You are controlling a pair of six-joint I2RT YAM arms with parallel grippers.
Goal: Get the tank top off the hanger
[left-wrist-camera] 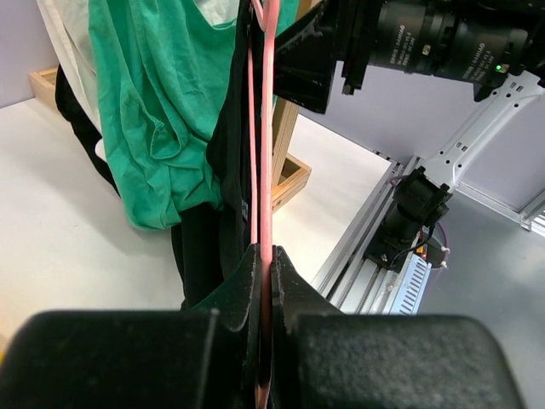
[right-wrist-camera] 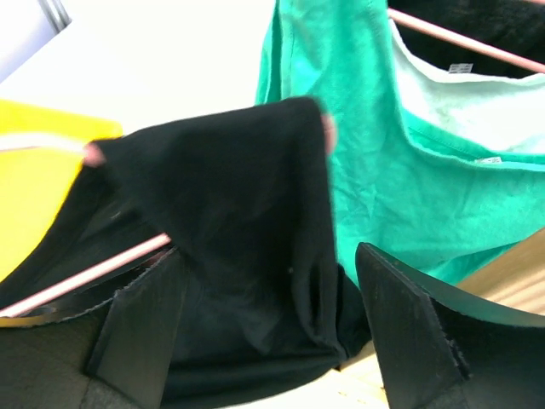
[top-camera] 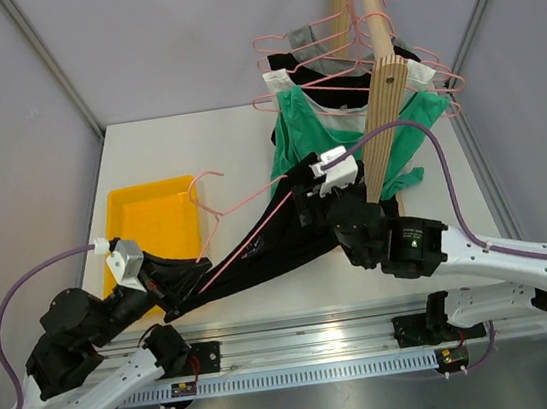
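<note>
My left gripper [left-wrist-camera: 265,260] pinches the pink hanger [left-wrist-camera: 267,128] to keep it steady; my right gripper [right-wrist-camera: 271,298], jaws apart, sits around the black tank top [right-wrist-camera: 238,187], stretched on the hanger above the table [top-camera: 175,147].

Table [top-camera: 216,151]: white, flat top.
Tray [top-camera: 145,221]: yellow, shallow, lying flat at 8 o'clock, near the left edge.
Rack [top-camera: 386,99]: wooden, standing at 2 o'clock, its base frame on the top.

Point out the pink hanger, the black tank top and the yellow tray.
pink hanger [left-wrist-camera: 269,128], left wrist view, its bar.
black tank top [top-camera: 272,255], top external view, stretched midsection.
yellow tray [top-camera: 149,216], top external view, bare floor.
</note>
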